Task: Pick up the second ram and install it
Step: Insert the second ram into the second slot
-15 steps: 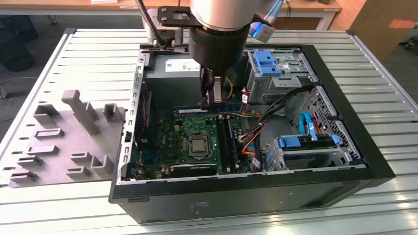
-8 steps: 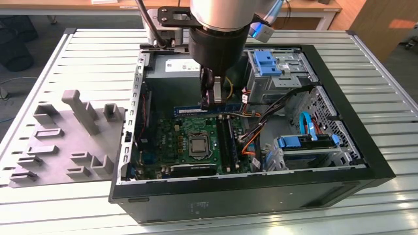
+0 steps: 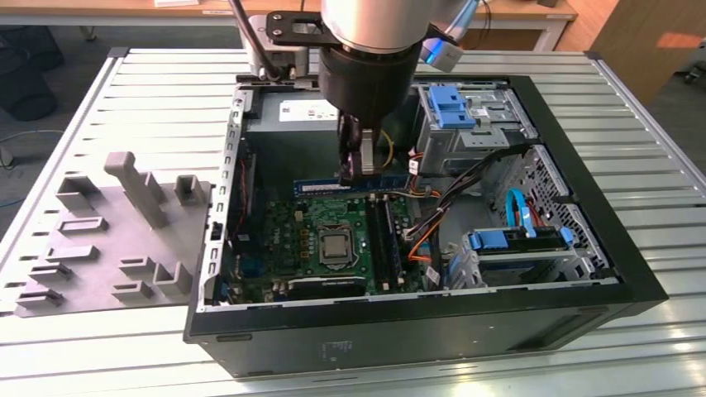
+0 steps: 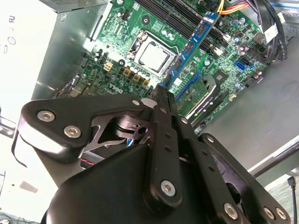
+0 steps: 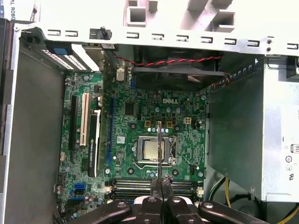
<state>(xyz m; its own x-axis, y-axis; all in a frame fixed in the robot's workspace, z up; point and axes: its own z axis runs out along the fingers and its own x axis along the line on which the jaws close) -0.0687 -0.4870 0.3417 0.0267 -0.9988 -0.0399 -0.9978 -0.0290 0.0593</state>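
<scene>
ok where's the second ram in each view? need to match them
Exterior view: the second ram, blue, pinched in the gripper over the motherboard.
Second wrist view: a blue strip slanting away from the gripper, beside the CPU.
First wrist view: edge-on, a thin line across the CPU.
Shared landmark: the silver CPU.

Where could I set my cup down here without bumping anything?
Bare slatted table beyond the grey tray and along the exterior view's right of the computer case. Inside is crowded: cables, drive cages, the gripper holding the ram.
</scene>
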